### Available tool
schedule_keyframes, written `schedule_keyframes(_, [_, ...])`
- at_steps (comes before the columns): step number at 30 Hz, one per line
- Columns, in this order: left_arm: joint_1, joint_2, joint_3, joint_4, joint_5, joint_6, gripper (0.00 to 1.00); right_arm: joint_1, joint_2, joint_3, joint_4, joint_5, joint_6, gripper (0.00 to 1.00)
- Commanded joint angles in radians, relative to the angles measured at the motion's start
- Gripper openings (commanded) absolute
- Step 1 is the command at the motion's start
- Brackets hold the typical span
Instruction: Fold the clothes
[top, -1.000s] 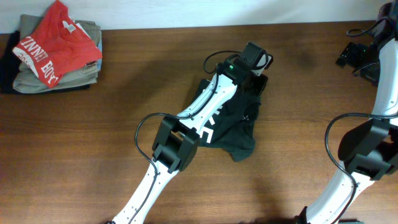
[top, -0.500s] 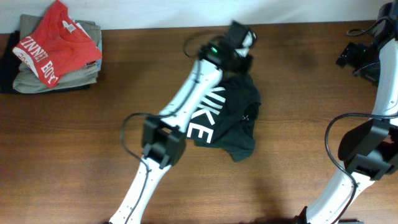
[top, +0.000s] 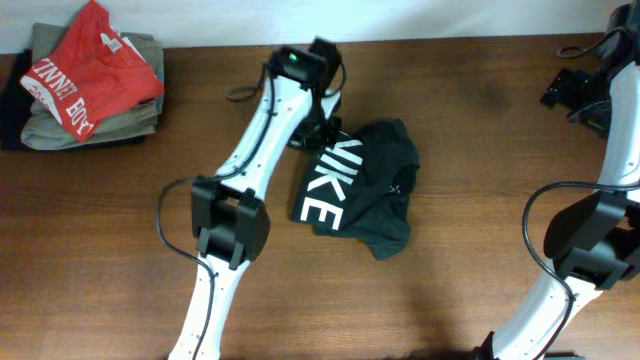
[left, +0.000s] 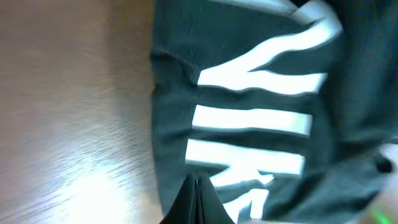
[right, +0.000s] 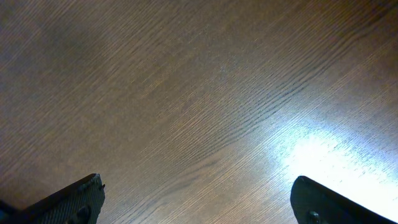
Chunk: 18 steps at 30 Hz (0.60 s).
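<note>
**At table centre: one dark T-shirt (top: 375, 190), not yet folded**

On the wooden table (top: 480, 200) the T-shirt lies bunched, white NIKE lettering up, long axis running far to near. Left gripper (left: 196, 193), clenched, sits at its far-left corner, and the shirt spreads nearward and rightward from it. No fabric is pinched. Right gripper (right: 196, 182), released, hangs well apart over bare wood.

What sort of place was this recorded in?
Likely a robotics lab bench set up for laundry folding: a wooden table, two robot arms, a black T-shirt and a pile of folded clothes.
</note>
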Motion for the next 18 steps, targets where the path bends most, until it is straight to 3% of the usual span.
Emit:
schedule_keyframes(1, [-0.003, 0.005, -0.163, 0.098, 0.063, 0.029, 0.01, 0.003, -0.011, 0.002, 0.000, 0.020, 0.005, 0.99])
schedule_keyframes(4, [0.000, 0.005, -0.298, 0.164, 0.057, 0.027, 0.01, 0.003, -0.011, 0.002, 0.000, 0.020, 0.005, 0.99])
schedule_keyframes(7, [0.018, 0.005, -0.381, 0.180, -0.049, -0.032, 0.01, 0.003, -0.011, 0.002, 0.000, 0.020, 0.005, 0.99])
schedule_keyframes(10, [0.051, 0.002, -0.382, 0.146, -0.164, -0.094, 0.00, 0.003, -0.011, 0.002, 0.000, 0.020, 0.005, 0.99])
schedule_keyframes(18, [0.113, -0.044, -0.285, 0.060, -0.211, -0.135, 0.00, 0.003, -0.011, 0.002, 0.000, 0.020, 0.005, 0.99])
